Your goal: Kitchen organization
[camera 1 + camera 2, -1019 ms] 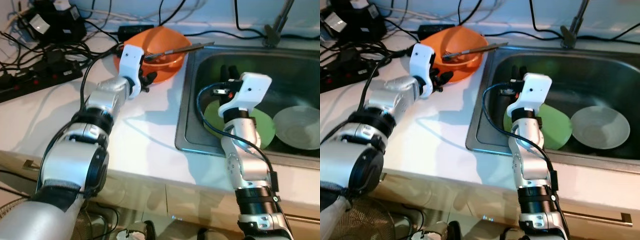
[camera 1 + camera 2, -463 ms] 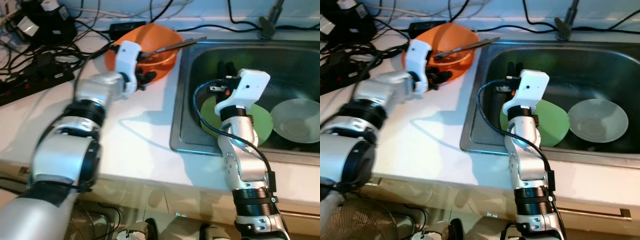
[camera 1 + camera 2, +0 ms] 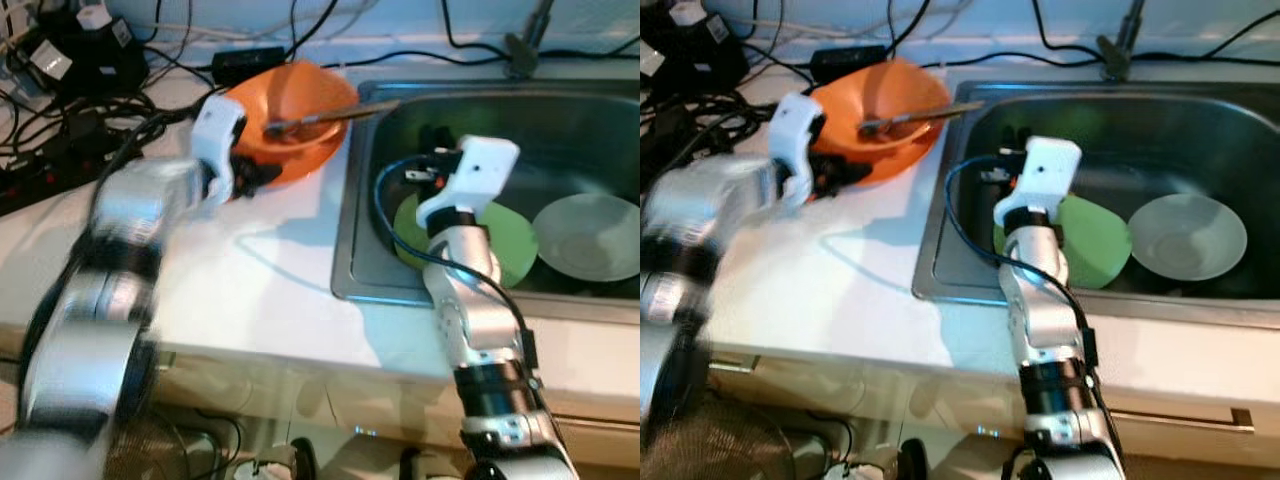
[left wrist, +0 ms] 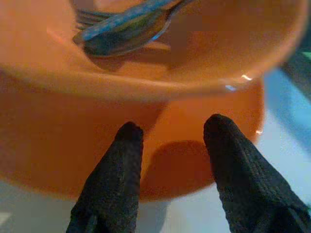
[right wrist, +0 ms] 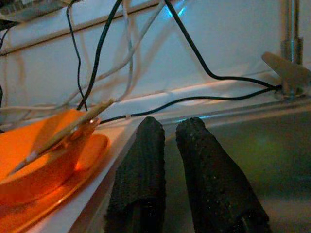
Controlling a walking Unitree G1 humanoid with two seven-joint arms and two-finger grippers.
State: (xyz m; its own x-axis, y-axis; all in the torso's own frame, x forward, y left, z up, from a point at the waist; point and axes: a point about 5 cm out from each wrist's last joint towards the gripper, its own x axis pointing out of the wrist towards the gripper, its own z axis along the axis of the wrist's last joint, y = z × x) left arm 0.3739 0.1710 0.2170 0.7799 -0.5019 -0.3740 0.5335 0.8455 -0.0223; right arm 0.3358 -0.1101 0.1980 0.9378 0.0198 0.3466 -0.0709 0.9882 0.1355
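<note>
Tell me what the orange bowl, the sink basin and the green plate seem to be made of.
Orange bowl: probably plastic, with a smooth, uniform colour and soft highlights in the left wrist view. Sink basin: brushed metal, likely stainless steel, going by its grey sheen and reflections. Green plate: flat matte colour, probably plastic or melamine, though the look leaves it open.

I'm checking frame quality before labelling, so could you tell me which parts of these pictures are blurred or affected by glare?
Left eye view: the left arm is smeared by motion blur, while the orange bowl and sink stay fairly sharp. Left wrist view: the bowl and the utensils in it are soft, though the black fingers are crisp. Right wrist view: bluish glare marks the back wall.
</note>
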